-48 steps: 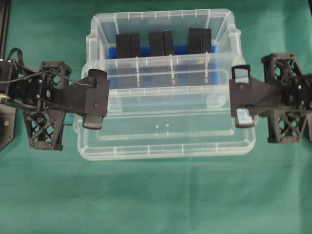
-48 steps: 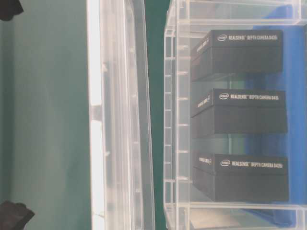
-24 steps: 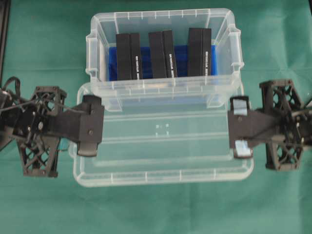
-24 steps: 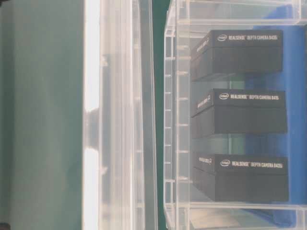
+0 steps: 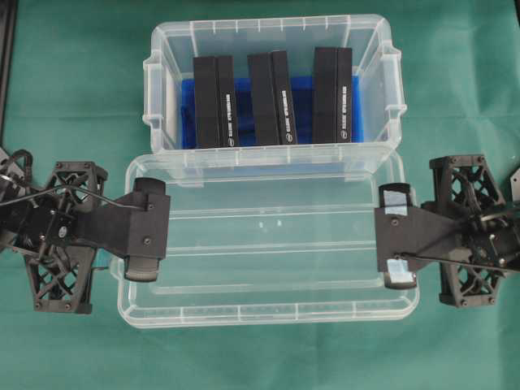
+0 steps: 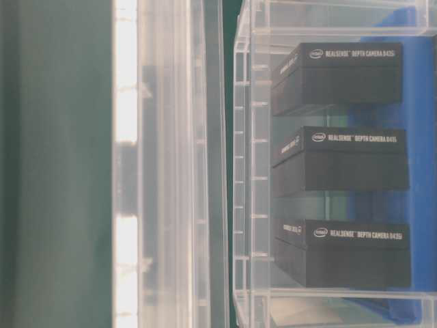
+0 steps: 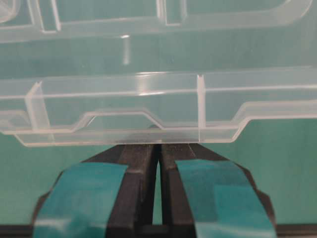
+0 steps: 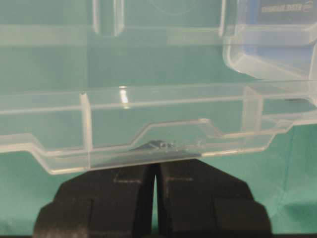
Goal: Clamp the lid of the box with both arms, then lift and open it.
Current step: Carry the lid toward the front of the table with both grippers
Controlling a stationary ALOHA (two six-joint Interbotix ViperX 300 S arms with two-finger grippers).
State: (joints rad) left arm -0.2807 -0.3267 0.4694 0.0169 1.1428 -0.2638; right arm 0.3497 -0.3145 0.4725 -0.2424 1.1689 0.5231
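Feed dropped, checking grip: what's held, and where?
The flat clear plastic lid, pinched at its short end rims by the left gripper and right gripper.

The lid (image 5: 268, 240), which overlapped the box (image 5: 272, 32) a second ago, now sits clear of its opening, nearer the camera. The left gripper (image 5: 145, 230) and right gripper (image 5: 398, 236) have travelled with it.
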